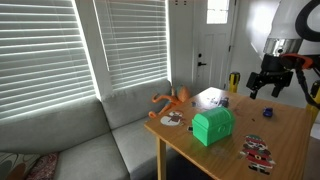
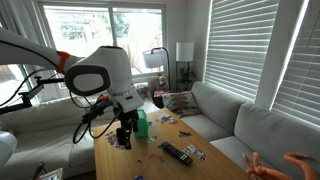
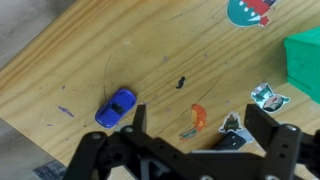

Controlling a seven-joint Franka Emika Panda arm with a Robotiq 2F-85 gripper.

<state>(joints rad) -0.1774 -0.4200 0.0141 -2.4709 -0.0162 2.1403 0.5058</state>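
Observation:
My gripper (image 3: 198, 128) hangs open over a wooden table (image 3: 150, 50) with nothing between its fingers. In the wrist view a small blue toy car (image 3: 116, 106) lies on the wood just beyond the left finger (image 3: 135, 122). An orange sticker (image 3: 197, 116) sits on the table between the two fingers, below them. A black remote (image 3: 232, 141) shows partly by the right finger. In both exterior views the gripper (image 1: 267, 90) (image 2: 124, 137) hovers above one end of the table, apart from everything on it.
A green box (image 1: 213, 126) (image 2: 140, 123) (image 3: 305, 60) stands mid-table. Stickers (image 1: 258, 150) lie scattered on the top. An orange toy (image 1: 172, 99) rests at the table end by the grey sofa (image 1: 70, 140). The remote (image 2: 178, 153) lies further along the table.

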